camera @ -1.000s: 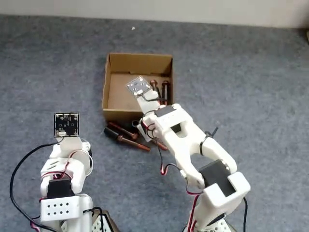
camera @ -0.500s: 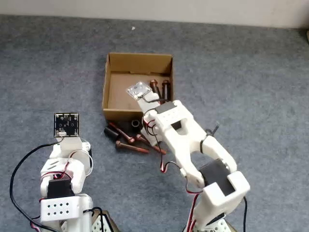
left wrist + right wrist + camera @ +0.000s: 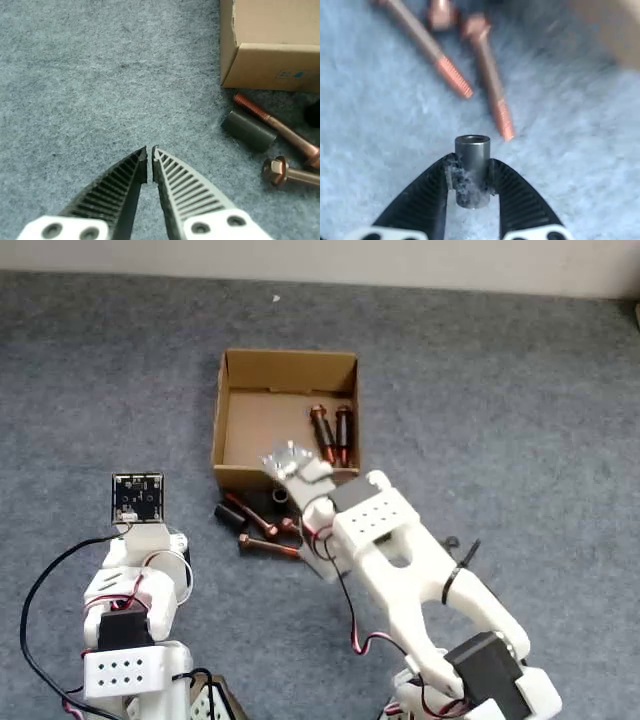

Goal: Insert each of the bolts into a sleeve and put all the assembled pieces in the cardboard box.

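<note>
The high camera looks steeply down from afar on the grey carpeted table [image 3: 520,390], arm bases [image 3: 125,670] at six o'clock. Both wrist cameras hang close above the carpet, angled forward-down; all three views share the loose copper-coloured bolts [image 3: 268,546].

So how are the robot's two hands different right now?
The left hand is shut on nothing; the right hand is shut on a small dark sleeve. The left hand hangs over bare carpet, with the cardboard box farther off; the right hand sits close to loose copper-coloured bolts. Both have ribbed fingers and point at the grey carpet.
</note>
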You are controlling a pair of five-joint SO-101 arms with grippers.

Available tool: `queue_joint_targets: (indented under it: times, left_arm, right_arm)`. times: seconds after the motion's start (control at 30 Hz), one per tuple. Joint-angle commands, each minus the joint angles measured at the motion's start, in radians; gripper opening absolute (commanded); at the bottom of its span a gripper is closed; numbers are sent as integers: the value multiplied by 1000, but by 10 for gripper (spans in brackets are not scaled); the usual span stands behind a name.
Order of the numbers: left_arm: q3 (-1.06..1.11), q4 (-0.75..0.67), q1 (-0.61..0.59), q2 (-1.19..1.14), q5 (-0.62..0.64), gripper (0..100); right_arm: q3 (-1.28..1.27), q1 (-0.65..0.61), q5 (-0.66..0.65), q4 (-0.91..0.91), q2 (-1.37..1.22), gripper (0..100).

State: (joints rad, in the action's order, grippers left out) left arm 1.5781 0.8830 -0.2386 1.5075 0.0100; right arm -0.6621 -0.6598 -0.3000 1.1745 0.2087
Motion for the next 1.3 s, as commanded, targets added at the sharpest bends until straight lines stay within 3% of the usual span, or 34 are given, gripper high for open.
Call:
queue_joint_targets:
  times: [0.0, 0.23, 0.57, 0.7, 0.93, 1.1, 1.27]
  left_arm:
    - [-5, -15, -7, 7, -8, 63]
    - [-5, -15, -7, 7, -8, 63]
    - [-5, -15, -7, 7, -8, 63]
    - [-5, -15, -7, 7, -8, 63]
    - [-10, -15, -7, 7, -8, 63]
    - [-84, -2, -2, -5, -5, 63]
    - [-231, 173, 133, -7, -5, 63]
  right_arm:
    - [-71, -36, -9, -62, 45, 5]
    - [-226, -68, -11, -188, 44, 5]
    - [-236, -77, -11, -179, -64, 5]
    - [-191, -73, -6, -93, -71, 5]
    - [-117, -68, 163, -5, 145, 5]
    - [-117, 24, 258, -13, 305, 5]
    - [-120, 173, 396, -88, 320, 5]
